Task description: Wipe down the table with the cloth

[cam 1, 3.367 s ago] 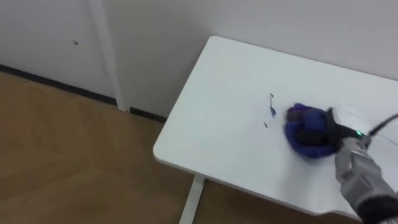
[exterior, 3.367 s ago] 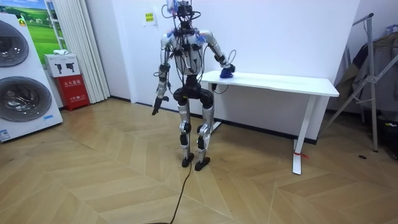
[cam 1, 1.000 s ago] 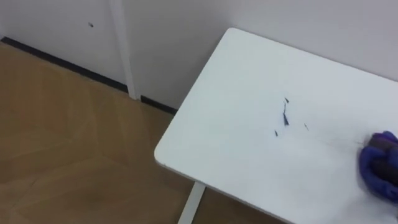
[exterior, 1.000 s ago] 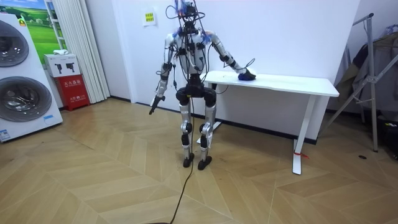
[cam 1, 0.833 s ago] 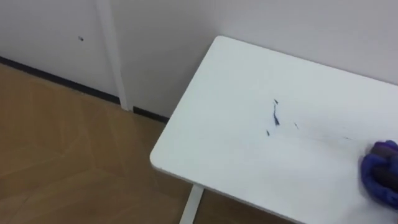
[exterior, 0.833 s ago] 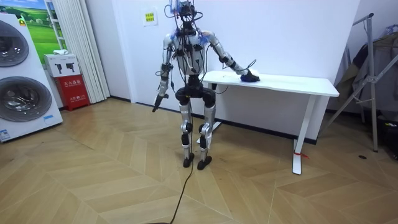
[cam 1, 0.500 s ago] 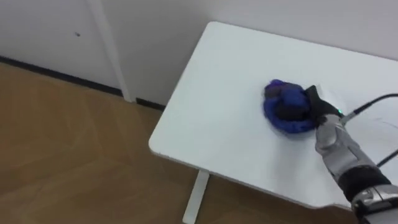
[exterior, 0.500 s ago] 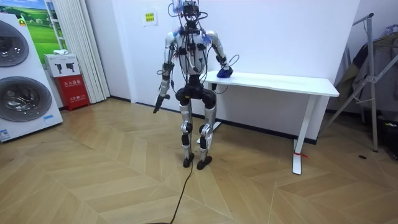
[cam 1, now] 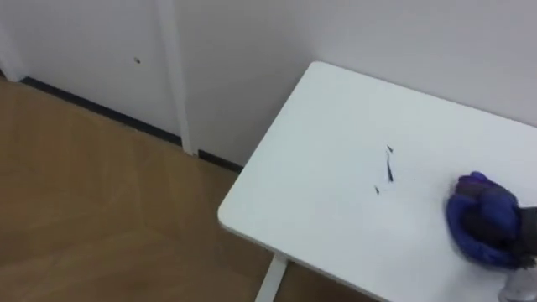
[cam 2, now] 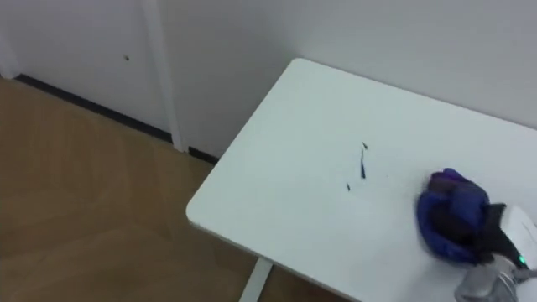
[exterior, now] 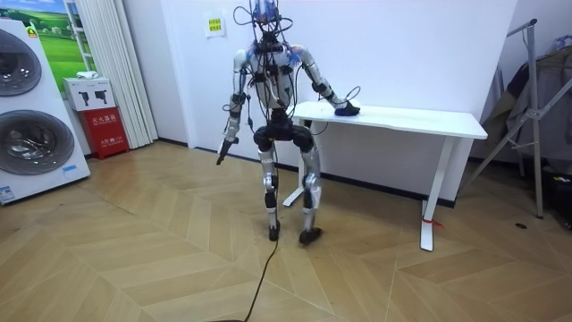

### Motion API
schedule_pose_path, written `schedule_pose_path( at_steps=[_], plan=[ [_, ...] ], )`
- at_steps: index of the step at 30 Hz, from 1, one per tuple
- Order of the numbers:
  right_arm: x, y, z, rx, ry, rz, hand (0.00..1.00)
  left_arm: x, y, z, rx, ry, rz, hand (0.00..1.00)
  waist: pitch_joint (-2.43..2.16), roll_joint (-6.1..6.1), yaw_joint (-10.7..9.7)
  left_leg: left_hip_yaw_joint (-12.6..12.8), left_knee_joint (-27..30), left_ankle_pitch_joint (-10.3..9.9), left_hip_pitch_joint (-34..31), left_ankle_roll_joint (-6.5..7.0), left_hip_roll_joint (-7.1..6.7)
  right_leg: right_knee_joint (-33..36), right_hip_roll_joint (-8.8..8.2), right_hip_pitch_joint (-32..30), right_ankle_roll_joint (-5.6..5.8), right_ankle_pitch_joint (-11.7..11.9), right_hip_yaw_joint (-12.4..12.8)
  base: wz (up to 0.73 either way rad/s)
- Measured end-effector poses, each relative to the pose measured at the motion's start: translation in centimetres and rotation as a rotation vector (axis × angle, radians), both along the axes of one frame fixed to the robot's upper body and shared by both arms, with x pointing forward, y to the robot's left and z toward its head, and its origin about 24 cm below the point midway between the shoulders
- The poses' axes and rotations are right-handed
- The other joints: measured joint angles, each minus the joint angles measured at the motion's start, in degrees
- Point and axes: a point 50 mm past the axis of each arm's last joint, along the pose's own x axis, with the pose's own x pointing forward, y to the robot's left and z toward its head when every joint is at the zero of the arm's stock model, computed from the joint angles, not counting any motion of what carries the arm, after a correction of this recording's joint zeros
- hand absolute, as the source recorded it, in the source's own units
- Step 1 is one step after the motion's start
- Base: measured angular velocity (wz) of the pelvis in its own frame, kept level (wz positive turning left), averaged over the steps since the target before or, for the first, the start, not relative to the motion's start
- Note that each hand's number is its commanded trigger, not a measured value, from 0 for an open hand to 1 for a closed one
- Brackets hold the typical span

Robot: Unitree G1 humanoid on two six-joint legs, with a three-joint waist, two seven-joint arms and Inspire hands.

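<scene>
A white table (cam 1: 319,159) stands against the wall, with its left end in the eye views. A few short dark pen marks (cam 1: 388,170) (cam 2: 362,167) show on its top. To their right lies a bunched blue cloth (cam 1: 480,220) (cam 2: 446,220). My right hand (cam 2: 497,241) (cam 1: 525,228) comes in from the lower right with dark fingers dug into the cloth. In the room view I stand at the table's left end, right hand (exterior: 343,109) on the cloth and left hand (exterior: 221,153) hanging by my hip.
Wooden floor (cam 1: 92,193) lies left of the table, with a white wall and dark skirting (cam 1: 92,105) behind. The table leg (cam 1: 270,281) shows under the near edge. In the room view, washing machines (exterior: 31,116) stand far left and a rack (exterior: 536,98) far right.
Half a second ago the cloth and my right hand covered the marks; now they lie to the right and the marks show again. In the room view my feet stand wider apart.
</scene>
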Motion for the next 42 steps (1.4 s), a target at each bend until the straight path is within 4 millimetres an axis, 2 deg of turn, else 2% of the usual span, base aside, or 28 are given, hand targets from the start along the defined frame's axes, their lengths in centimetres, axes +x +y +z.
schedule_pose_path(
  at_steps=[1,2,4,5,7,8,10,11,12,13,14,16,17,18,19,20,21,23,24,25,26,28,30,32,34,36,39,42],
  plan=[
    [1.7,1.0,0.4,0.005,-0.013,0.031,1.0,1.4,0.3,0.2,0.016,-0.033,-0.027,0.0,0.07,-0.06,1.84,0.71,3.42,-0.91,-2.59,-1.13,2.44,-2.23,-1.57,-0.55,0.57,0.33,0.65,-0.98],
    [2.5,1.5,0.7,0.006,-0.019,0.049,1.0,2.1,0.5,0.3,0.022,-0.045,-0.041,0.0,0.08,-0.14,2.86,1.13,4.97,-1.3,-3.97,-1.73,3.83,-3.81,-1.96,-0.72,1.08,0.76,1.21,-0.82],
    [6.6,3.9,2.6,0.006,-0.047,0.164,1.0,4.6,1.2,0.8,0.041,-0.074,-0.092,0.0,0.22,-1.62,4.33,0.48,11.02,-1.88,-10.2,-4.07,8.69,-10.15,-2.84,-1.22,2.29,3.03,2.53,-0.44],
    [7.5,4.5,3.1,0.008,-0.055,0.2,1.0,5.2,1.4,1.0,0.047,-0.083,-0.109,0.0,0.44,-2.04,4.62,0.03,12.03,-1.71,-11.36,-4.78,9.72,-11.99,-2.81,-1.08,2.34,3.85,2.69,-0.07],
    [9.7,5.8,4.5,0.025,-0.077,0.283,1.0,6.7,1.7,1.5,0.051,-0.115,-0.147,0.0,1.09,-3.4,5.37,-3.03,14.01,-0.24,-14.86,-8.28,13.61,-17.28,-1.7,-0.1,2.23,7.53,2.23,0.19],
    [9.8,5.9,4.6,0.027,-0.082,0.296,1.0,6.8,1.8,1.6,0.05,-0.117,-0.146,0.0,1.2,-3.57,5.5,-4.01,14.02,0.37,-15.27,-9.3,14.47,-18.17,-0.97,0.28,2.31,8.28,2.19,0.38],
    [9.5,5.9,4.4,0.022,-0.071,0.327,1.0,4.8,2.8,1.7,0.056,-0.082,-0.097,0.0,1.18,-3.97,5.32,-8.51,13.03,3.2,-15.94,-14.16,18.24,-19.14,2.93,0.84,2.45,9.34,0.26,0.46],
    [9.3,5.7,4.2,0.014,-0.065,0.33,1.0,4.0,3.2,1.7,0.061,-0.07,-0.081,0.0,1.16,-4.26,5.03,-9.34,12.54,3.99,-15.96,-15.3,18.9,-18.36,3.55,0.69,3.93,7.79,-0.83,0.44],
    [8.3,4.8,3.9,0.005,-0.063,0.314,1.0,2.5,3.2,1.5,0.058,-0.039,-0.051,0.0,0.68,-3.63,4.77,-11.24,10.74,5.97,-15.73,-16.95,20.59,-14.0,4.87,0.04,6.25,2.98,-2.89,0.53],
    [7.0,3.5,3.5,-0.008,-0.058,0.292,1.0,0.5,2.9,1.2,0.042,0.003,-0.014,0.0,0.25,-3.43,3.39,-13.47,7.87,8.46,-15.59,-14.19,20.92,-11.55,5.83,-0.35,4.19,-0.08,-4.42,0.57],
    [6.2,2.8,3.3,-0.017,-0.05,0.272,1.0,-0.5,2.7,1.0,0.031,0.024,0.004,0.0,0.15,-3.45,2.81,-13.54,7.21,9.39,-15.36,-12.91,20.41,-11.41,6.29,-0.1,2.69,-0.93,-5.32,0.67],
    [3.9,0.0,3.1,-0.05,-0.016,0.196,1.0,-3.3,2.0,0.7,0.004,0.099,0.038,0.0,0.63,-3.45,-0.32,-13.04,8.68,8.53,-14.69,-11.19,15.26,-13.95,7.75,2.65,0.79,-1.56,-7.99,0.73],
    [3.7,-0.4,3.2,-0.054,-0.011,0.185,1.0,-3.6,1.8,0.6,0.0,0.105,0.043,0.0,0.85,-3.3,-1.01,-12.83,9.37,8.03,-14.51,-10.81,13.86,-14.48,7.81,3.2,0.18,-1.64,-8.55,0.53],
    [3.7,-1.1,3.6,-0.064,-0.005,0.18,1.0,-3.9,1.4,0.5,-0.011,0.111,0.047,0.0,1.43,-2.64,-1.43,-12.66,10.58,6.4,-13.62,-10.33,10.86,-14.82,8.11,3.6,-1.54,-1.79,-8.43,0.05],
    [3.8,-1.6,4.1,-0.075,-0.005,0.186,1.0,-3.9,1.0,0.3,-0.026,0.107,0.055,0.0,1.62,-1.8,-1.07,-11.56,11.04,4.3,-12.66,-9.28,8.3,-15.63,8.79,3.49,-3.79,-1.6,-7.75,-0.17],
    [4.2,-1.5,4.4,-0.081,-0.01,0.201,1.0,-3.9,0.9,0.2,-0.03,0.103,0.056,0.0,1.45,-1.41,-0.54,-10.43,10.81,3.54,-11.96,-8.53,7.03,-15.87,8.89,3.2,-4.01,-1.47,-7.14,-0.47],
    [5.4,-0.9,5.2,-0.107,-0.021,0.251,1.0,-3.6,0.6,0.1,-0.037,0.094,0.059,0.0,1.63,-0.64,-0.31,-9.23,9.0,2.63,-10.49,-7.05,4.54,-15.87,8.96,2.55,-4.16,-1.38,-5.71,-0.72],
    [7.0,0.2,6.2,-0.165,-0.014,0.322,1.0,-3.3,0.1,-0.1,-0.046,0.075,0.084,0.0,1.38,0.3,1.48,-8.37,4.17,2.5,-7.54,-6.69,2.58,-15.47,9.25,1.16,-4.58,-1.14,-1.84,-0.91],
    [8.1,1.3,6.6,-0.191,-0.006,0.375,1.0,-3.1,-0.1,-0.3,-0.053,0.069,0.089,0.0,1.35,0.8,2.92,-8.35,1.13,3.16,-5.65,-7.07,1.7,-15.42,9.95,0.1,-5.32,-0.73,1.14,-1.01],
    [9.1,2.4,7.1,-0.217,-0.001,0.436,1.0,-2.7,-0.5,-0.4,-0.061,0.057,0.089,0.0,1.16,1.04,3.94,-8.39,-0.98,4.07,-4.6,-6.81,1.1,-15.81,10.45,-0.96,-6.95,-0.23,3.32,-0.9],
    [9.8,3.2,7.3,-0.227,-0.002,0.471,1.0,-2.6,-0.7,-0.5,-0.065,0.052,0.09,0.0,1.05,1.08,3.94,-8.42,-1.94,4.49,-4.32,-6.7,0.84,-16.25,10.65,-1.28,-7.46,0.03,4.0,-0.58],
    [11.1,5.1,7.9,-0.228,-0.013,0.542,1.0,-1.3,-1.1,-0.6,-0.072,0.033,0.077,0.0,0.73,0.81,3.84,-8.87,-4.71,5.65,-3.82,-6.53,-0.32,-17.53,10.85,-1.94,-7.04,1.27,5.84,-0.06],
    [11.2,5.1,7.8,-0.211,-0.018,0.532,1.0,-0.3,-0.9,-0.4,-0.064,0.012,0.07,0.0,0.91,-0.77,3.63,-10.82,-5.42,5.83,-4.29,-6.33,-1.09,-17.55,10.6,-2.02,-5.76,2.02,6.25,0.43],
    [10.6,4.3,7.1,-0.176,0.0,0.483,1.0,-0.2,-0.7,-0.3,-0.051,0.014,0.073,0.0,0.79,-2.25,3.32,-12.53,-5.63,5.86,-4.21,-6.31,-1.18,-17.84,10.45,-1.42,-2.89,3.61,4.98,0.52],
    [9.4,3.1,6.1,-0.16,0.024,0.42,1.0,-1.0,-0.7,-0.3,-0.048,0.045,0.085,0.0,0.63,-3.14,2.63,-14.87,-5.65,5.86,-4.32,-6.3,-1.25,-19.91,10.38,0.96,0.16,5.17,1.39,0.52],
    [8.0,1.9,5.2,-0.145,0.029,0.354,1.0,-1.9,-0.6,-0.3,-0.049,0.069,0.094,0.0,0.7,-3.17,2.23,-16.0,-5.63,5.85,-4.24,-6.29,-1.48,-21.48,10.4,2.65,0.97,5.65,-0.55,0.4],
    [5.1,0.0,3.9,-0.109,-0.009,0.232,1.0,-3.2,0.1,0.0,-0.031,0.079,0.157,0.0,0.66,-2.85,1.81,-16.55,-5.62,5.85,-3.74,-6.29,-2.0,-22.89,10.26,4.46,1.14,5.7,-1.22,0.21],
    [2.7,-1.5,3.1,-0.115,-0.019,0.132,1.0,-4.6,0.8,0.4,-0.006,0.092,0.196,0.0,0.57,-2.11,-0.28,-16.87,-5.62,5.82,-3.07,-6.25,-2.33,-24.6,10.25,6.58,1.74,6.04,-2.77,0.16]
  ],
)
